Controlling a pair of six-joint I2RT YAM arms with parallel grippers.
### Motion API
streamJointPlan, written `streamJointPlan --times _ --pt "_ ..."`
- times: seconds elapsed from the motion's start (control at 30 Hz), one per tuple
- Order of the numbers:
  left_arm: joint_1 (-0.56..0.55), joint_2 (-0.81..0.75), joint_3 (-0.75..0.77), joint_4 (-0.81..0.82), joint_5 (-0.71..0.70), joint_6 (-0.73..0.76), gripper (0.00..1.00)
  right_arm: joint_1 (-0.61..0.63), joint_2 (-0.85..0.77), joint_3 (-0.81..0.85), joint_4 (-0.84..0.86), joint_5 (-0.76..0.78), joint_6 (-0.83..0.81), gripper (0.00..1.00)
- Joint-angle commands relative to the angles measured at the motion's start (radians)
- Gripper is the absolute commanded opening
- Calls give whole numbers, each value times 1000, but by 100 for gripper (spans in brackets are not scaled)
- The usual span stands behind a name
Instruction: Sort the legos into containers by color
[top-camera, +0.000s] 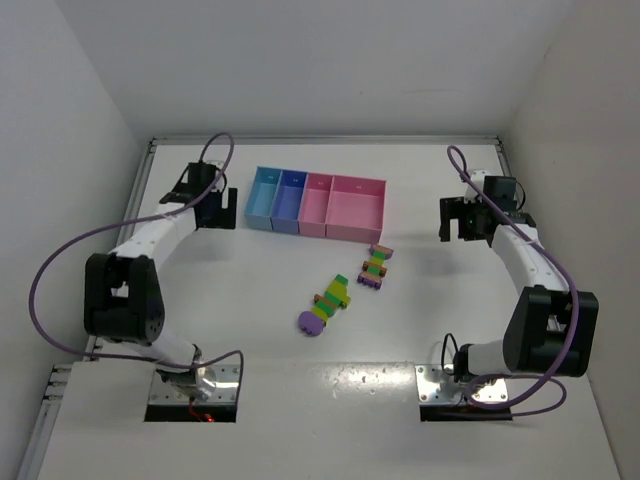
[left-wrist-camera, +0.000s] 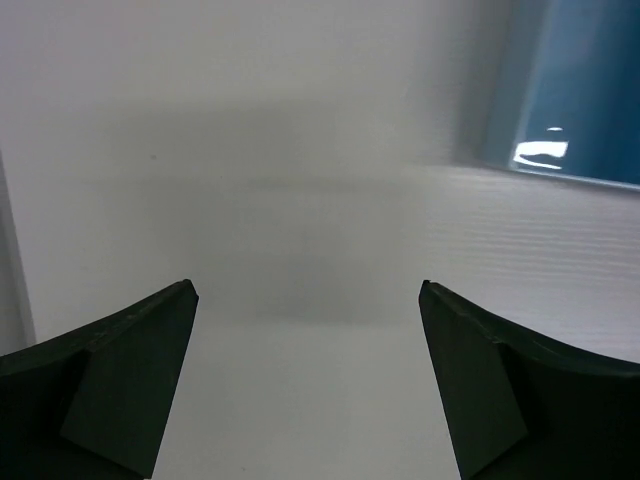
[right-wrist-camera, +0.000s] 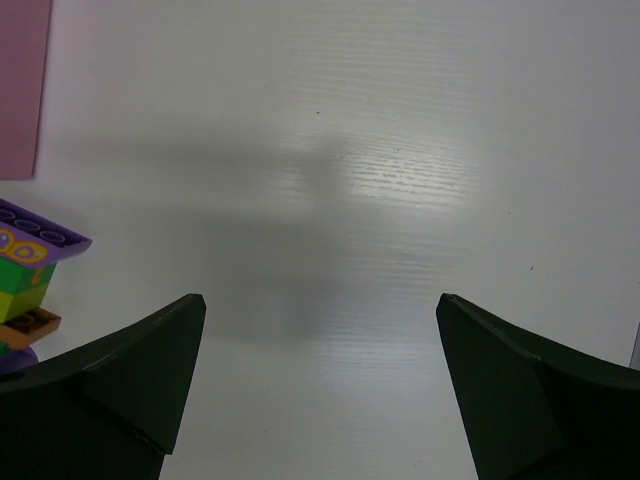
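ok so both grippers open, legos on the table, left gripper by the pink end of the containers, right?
Wrong end: the top view shows the left gripper by the light blue end of the containers. Rest holds: both it and the right gripper open, legos on the table.

No text, label, brand or number could be read in any view. The row of four joined blue and pink plastic bins (top-camera: 352, 233) near the white table's (top-camera: 250, 300) far edge bore nothing legible.

Open right gripper (right-wrist-camera: 320, 305), lego strip (right-wrist-camera: 25, 275) left, pink container (right-wrist-camera: 22, 85)
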Motion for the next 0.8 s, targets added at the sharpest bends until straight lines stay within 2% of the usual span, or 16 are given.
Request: streamJointPlan --times 0.0,0.03,0.1,0.2,0.23,0.3,0.47,0.63,0.77 --pt "-7 -185 31 35 162 177 100 -6 0 28 -9 -26 -18 99" --pt "-23 -217 6 35 254 256 100 -6 0 28 -18 -26 -27 99" --pt "-70 -276 -29 35 264 275 97 -6 0 39 -27 -37 -37 99" --pt "-214 -371 -129 35 255 205 92 -6 0 39 -27 -58 -46 99" --pt "-297 -412 -185 35 255 155 92 -6 0 39 -27 -59 -46 99" --pt "-378 -442 -235 59 245 111 92 -6 0 39 -27 -59 -55 99" --pt "-619 -387 -259 72 213 33 92 3 0 48 -36 -68 -67 99" --pt "-773 -241 -239 99 164 -25 92 3 0 39 -36 -68 -89 99" --pt "-879 -209 -252 139 153 -74 92 3 -9 39 -36 -57 -112 99"
